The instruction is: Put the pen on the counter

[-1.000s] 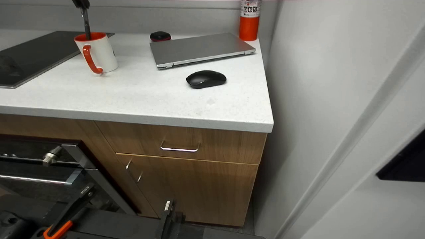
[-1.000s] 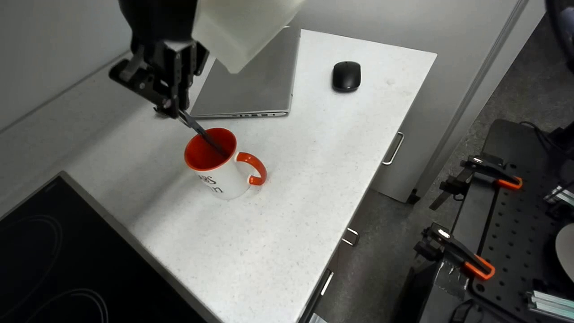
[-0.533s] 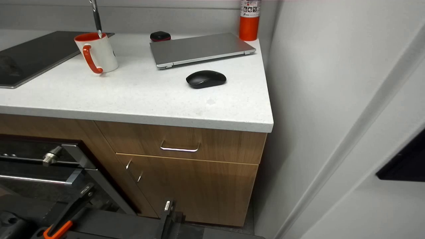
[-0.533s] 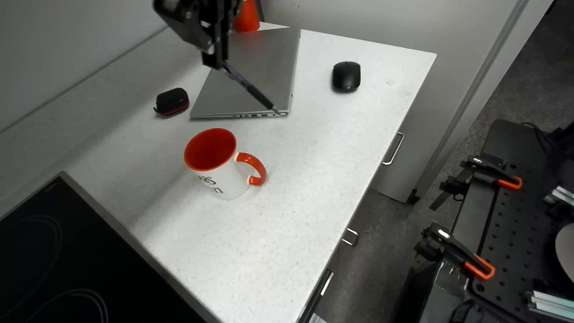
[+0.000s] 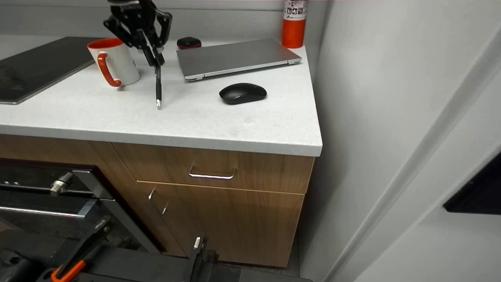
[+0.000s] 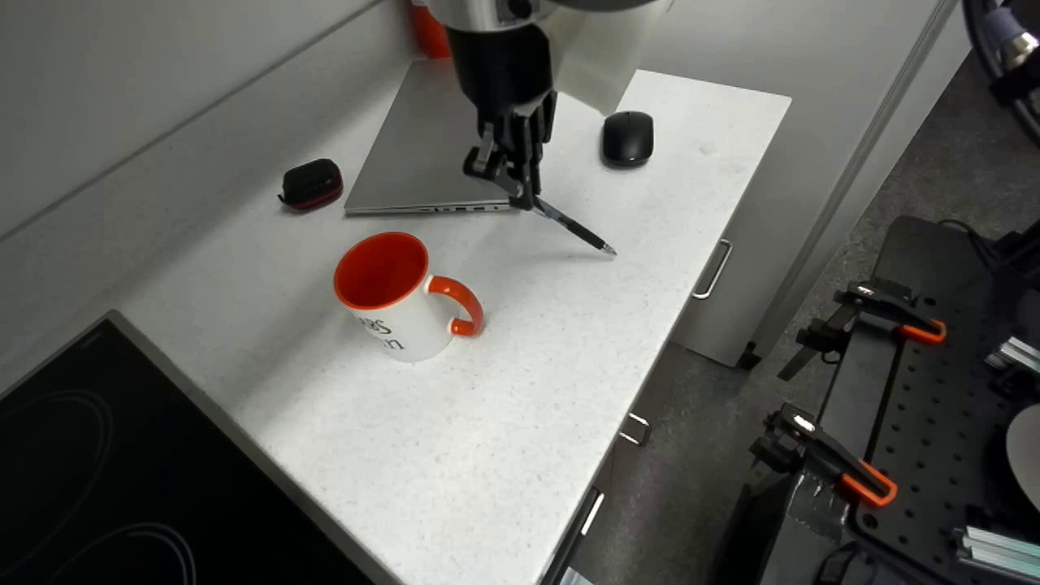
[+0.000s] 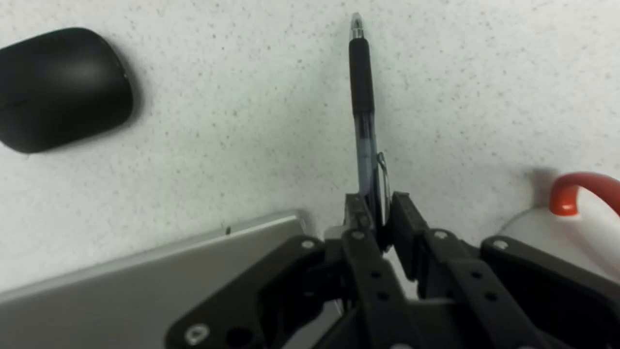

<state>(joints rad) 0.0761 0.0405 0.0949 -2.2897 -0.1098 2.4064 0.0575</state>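
The pen is a thin dark stick with a silver tip; it shows in both exterior views (image 5: 158, 88) (image 6: 578, 230) and in the wrist view (image 7: 362, 77). My gripper (image 5: 156, 64) (image 6: 526, 199) (image 7: 378, 195) is shut on its clip end. The pen slants down, tip foremost, over the white counter (image 5: 195, 121) (image 6: 487, 406) (image 7: 232, 121), between the mug and the mouse. Its tip is close to the surface; I cannot tell whether it touches. The pen's rear end is hidden between the fingers.
A white mug with red inside (image 5: 123, 64) (image 6: 414, 329) stands beside the gripper. A grey closed laptop (image 5: 235, 58) (image 7: 169, 291), a black mouse (image 5: 242, 94) (image 7: 63, 89), a small black case (image 6: 311, 184) and a red cylinder (image 5: 294, 33) are on the counter. A black cooktop (image 6: 122, 471) borders it.
The pen was inside the mug a second ago. My gripper has lifted it out, carried it away from the mug towards the mouse, and lowered it close to the counter.
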